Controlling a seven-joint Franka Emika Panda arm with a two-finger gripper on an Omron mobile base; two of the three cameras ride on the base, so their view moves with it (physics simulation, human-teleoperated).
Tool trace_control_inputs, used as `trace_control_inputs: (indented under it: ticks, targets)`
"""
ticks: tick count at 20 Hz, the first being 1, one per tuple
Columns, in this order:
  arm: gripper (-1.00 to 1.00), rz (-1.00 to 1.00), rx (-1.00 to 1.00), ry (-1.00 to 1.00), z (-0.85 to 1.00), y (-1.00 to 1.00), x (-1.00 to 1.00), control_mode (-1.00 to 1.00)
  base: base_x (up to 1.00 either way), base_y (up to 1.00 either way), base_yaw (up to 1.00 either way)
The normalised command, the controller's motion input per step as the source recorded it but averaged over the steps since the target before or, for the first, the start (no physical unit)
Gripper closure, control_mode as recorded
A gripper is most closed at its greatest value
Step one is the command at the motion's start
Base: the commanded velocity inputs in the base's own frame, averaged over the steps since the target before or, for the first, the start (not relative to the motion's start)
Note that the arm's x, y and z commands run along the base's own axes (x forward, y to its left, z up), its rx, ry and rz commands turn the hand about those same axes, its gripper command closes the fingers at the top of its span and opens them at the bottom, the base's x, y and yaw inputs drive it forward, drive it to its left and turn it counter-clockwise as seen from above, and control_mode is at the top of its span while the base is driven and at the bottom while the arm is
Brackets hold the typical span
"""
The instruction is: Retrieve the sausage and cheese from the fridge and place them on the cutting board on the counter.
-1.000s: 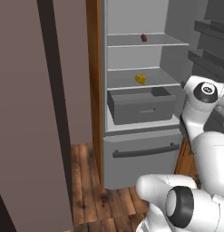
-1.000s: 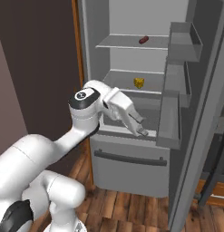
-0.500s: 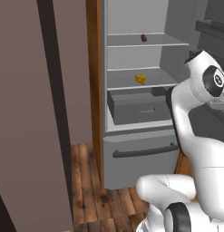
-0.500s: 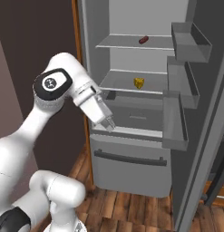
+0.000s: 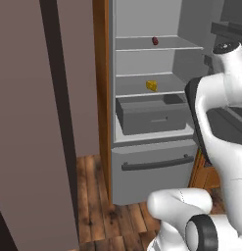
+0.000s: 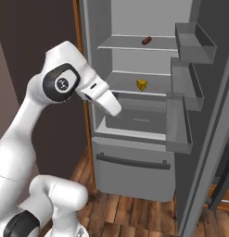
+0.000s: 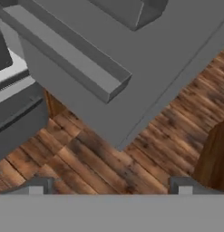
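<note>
The fridge (image 5: pixel 142 147) stands open in front of me. The sausage (image 5: pixel 155 40) (image 6: pixel 146 40), a small dark reddish stub, lies on the top shelf. One shelf below sits the cheese (image 5: pixel 151 86) (image 6: pixel 142 84), a yellow wedge, just above the grey drawer (image 5: pixel 152 115). My gripper (image 7: pixel 109 188) is open with nothing between its widely spaced fingertips (image 7: pixel 36 186). It points down past the fridge door's shelves (image 7: pixel 77 68) at the wooden floor, away from both foods. The cutting board and counter are out of view.
The open fridge door (image 6: pixel 199 92) with its grey bins juts out on the right. A tall brown panel (image 5: pixel 39 122) rises on the left. My raised white arm (image 6: pixel 62 83) stands before the fridge's left edge. Wooden floor (image 5: pixel 93 206) lies below.
My arm has swung up and folded back, carrying the hand away from the front of the drawer. The jaws stayed open. The sausage and cheese have not moved.
</note>
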Motion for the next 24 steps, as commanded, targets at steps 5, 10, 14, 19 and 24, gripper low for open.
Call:
trace_control_inputs:
  ticks: [5, 10, 14, 19, 24]
  targets:
    - [-1.00, 0.60, 0.05, -0.06, -0.19, 0.04, 0.68, -1.00, 0.00, 0.00, 0.00]
    - [-1.00, 0.49, 0.04, -0.13, -0.37, 0.38, 0.45, -1.00, 0.00, 0.00, 0.00]
    - [-1.00, 0.34, 0.16, -0.05, -0.08, 0.38, 0.37, -1.00, 0.00, 0.00, 0.00]
    - [-1.00, 0.16, 0.15, 0.00, 0.11, 0.20, 0.38, -1.00, 0.00, 0.00, 0.00]
    - [-1.00, 0.03, 0.00, -0.01, 0.02, 0.45, 0.13, -1.00, 0.00, 0.00, 0.00]
